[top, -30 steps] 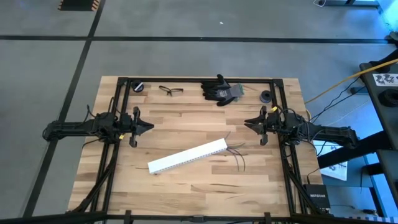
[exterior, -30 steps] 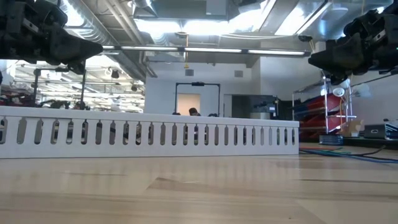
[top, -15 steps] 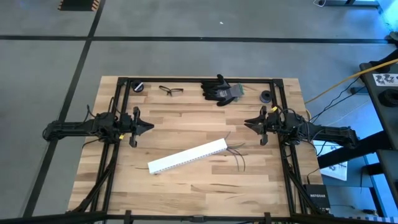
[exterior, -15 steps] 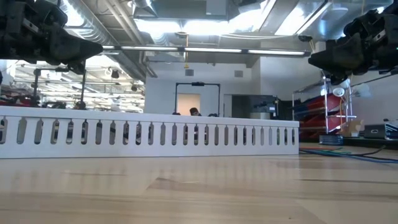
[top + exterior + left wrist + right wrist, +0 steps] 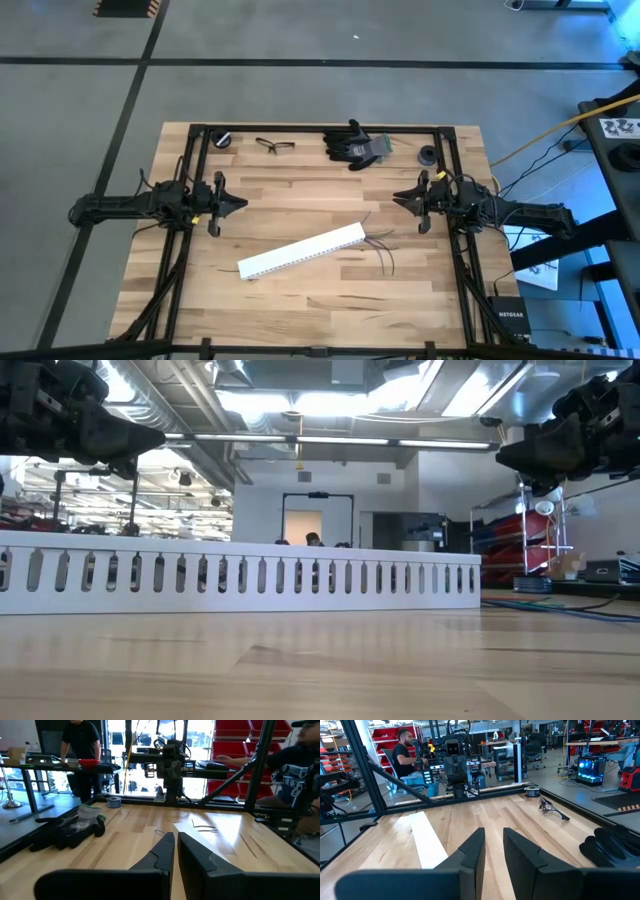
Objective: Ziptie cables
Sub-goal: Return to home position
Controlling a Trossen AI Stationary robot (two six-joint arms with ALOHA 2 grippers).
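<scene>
The cables (image 5: 383,250) lie on the wooden table (image 5: 300,310), splaying out from the right end of the white cable duct (image 5: 300,251), which rests slantwise near the table's middle. The left gripper (image 5: 243,203) hovers over the left side, fingers almost together on nothing. The right gripper (image 5: 397,195) hovers over the right side near the cables, fingers a narrow gap apart, empty. Black gloves (image 5: 355,145) and safety glasses (image 5: 275,145) lie along the far edge.
</scene>
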